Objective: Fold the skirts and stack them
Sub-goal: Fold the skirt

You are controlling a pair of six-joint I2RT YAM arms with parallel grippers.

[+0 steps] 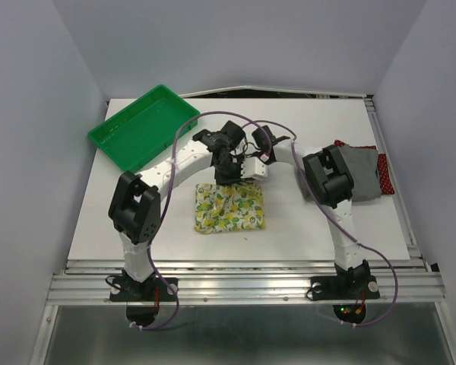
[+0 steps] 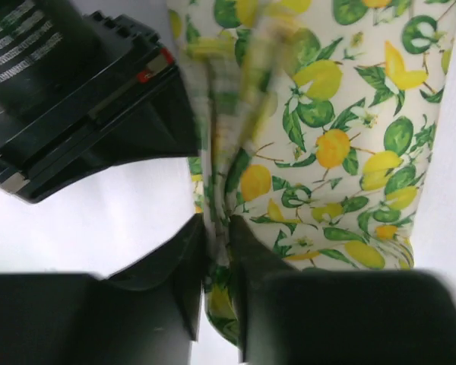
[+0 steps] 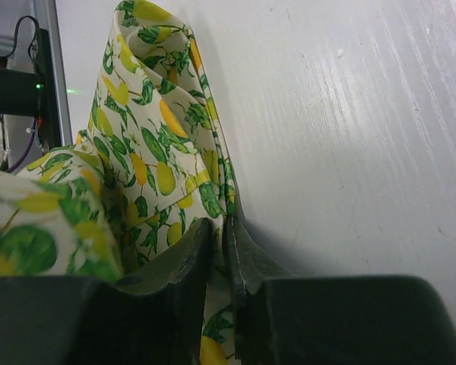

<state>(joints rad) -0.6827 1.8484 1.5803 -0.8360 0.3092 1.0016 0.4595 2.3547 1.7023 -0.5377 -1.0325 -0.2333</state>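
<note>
The white lemon-print cloth skirt [image 1: 229, 207] is lying folded mostly flat at the middle of the white counter [image 1: 304, 220]. My right fingers [image 3: 184, 255] are clamping its folded edge. My left fingers [image 2: 184, 262] are straddling a blurred edge, and I cannot tell if they are gripping.

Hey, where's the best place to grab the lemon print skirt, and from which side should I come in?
Probably the far edge of the lemon-print skirt, pinched from above. It lies flat as a folded pad, so only a thin fold raised along an edge offers a grip; the wrist views show one there.
</note>
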